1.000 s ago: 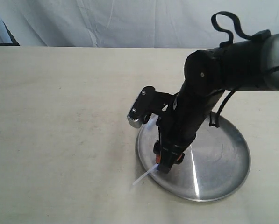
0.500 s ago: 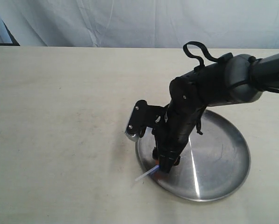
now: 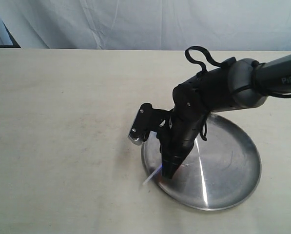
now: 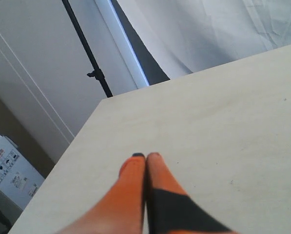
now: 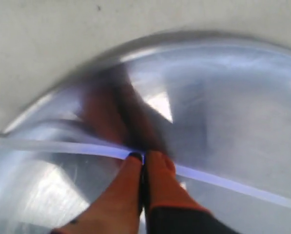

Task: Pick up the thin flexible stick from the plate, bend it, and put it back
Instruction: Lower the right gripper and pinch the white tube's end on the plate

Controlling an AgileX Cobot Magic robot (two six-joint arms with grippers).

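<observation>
**Right tool** (image 3: 167, 171): black arm reaching in from the right of the exterior view and pointing steeply down. The tips are hanging over the left part of the plate (image 3: 230, 168), just inside its rim. In the right wrist view the orange fingers (image 5: 118, 192) are pressing together with no gap showing. They are pinching the thin flexible stick (image 5: 223, 184) at their very tips.

**Thin flexible stick:** pale lilac-white, very thin. In the right wrist view it is crossing the fingertips sideways and running out on both sides over the plate's shiny floor. One side is reaching toward the rim. In the exterior view only a short pale end (image 3: 149, 179) is showing. It is slanting down and left from the tips, passing over the rim and ending above the tabletop (image 3: 62, 126) just beside the plate. The part on the far side of the tool is hidden by the arm. Whether the stick is touching the metal cannot be told.

**Plate:** round, silver, low-rimmed, lying flat on the tabletop and carrying a bright straight glare streak.

**Left tool** (image 4: 145, 156): seen in its own wrist view only. Its orange-and-black fingers are meeting at the tips and holding nothing, above bare tabletop near a corner.

**Surroundings:** white cloth (image 3: 135, 24) is hanging behind the tabletop. A black pole (image 4: 87, 53) and a cardboard box (image 4: 9, 173) are standing beyond its edge.
</observation>
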